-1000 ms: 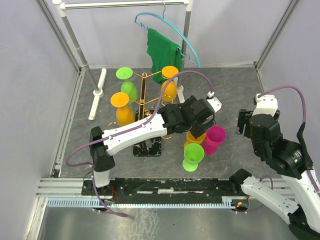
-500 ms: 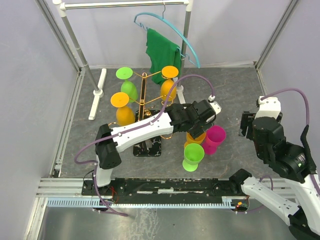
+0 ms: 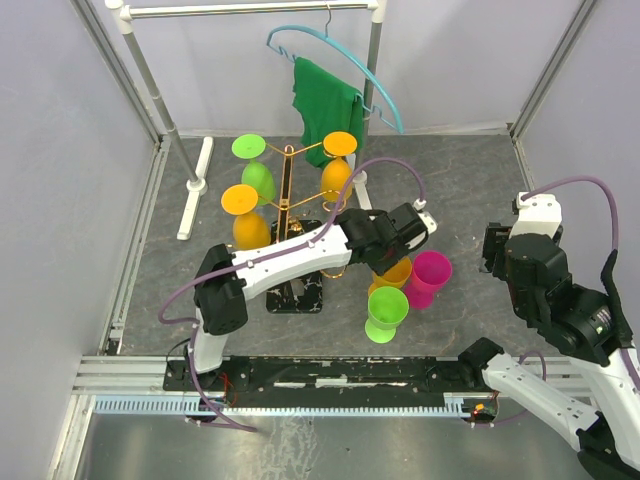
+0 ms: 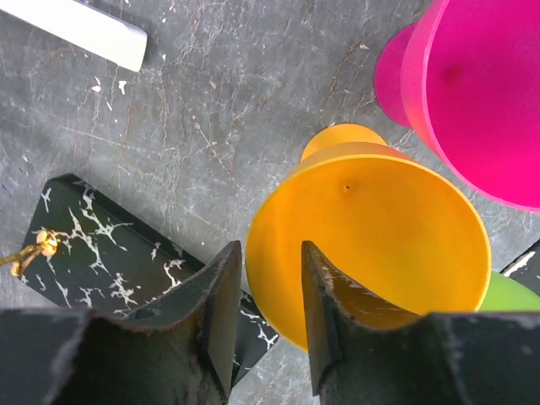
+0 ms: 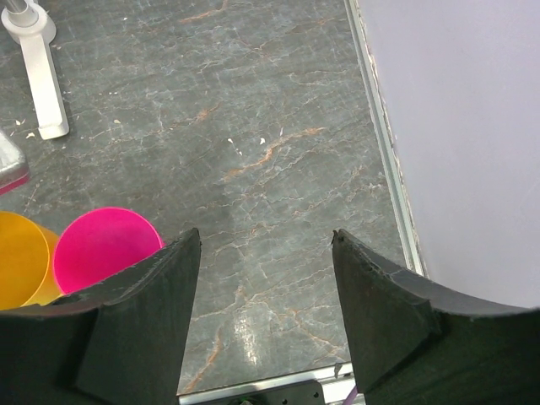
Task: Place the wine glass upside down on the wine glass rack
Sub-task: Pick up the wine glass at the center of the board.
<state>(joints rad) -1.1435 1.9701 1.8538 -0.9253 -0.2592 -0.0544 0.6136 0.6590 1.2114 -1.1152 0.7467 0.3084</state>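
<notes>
My left tool [image 4: 270, 253] hangs over the orange wine glass [image 4: 371, 228], which stands upright on the bench [image 5: 253, 101]. Its jaws are narrowed and straddle the near rim, one outside the bowl and one over its inside. I cannot tell whether they press the wall. A pink glass [image 4: 481, 93] stands touching it on one side, and a green glass [image 3: 386, 310] stands just in front of both. The wine glass rack [image 3: 287, 200] stands just beside this cluster on its black marbled base [image 4: 101, 253], with three glasses hung upside down on it. My right tool [image 5: 263, 240] is spread wide over bare bench near the right wall, holding nothing.
</notes>
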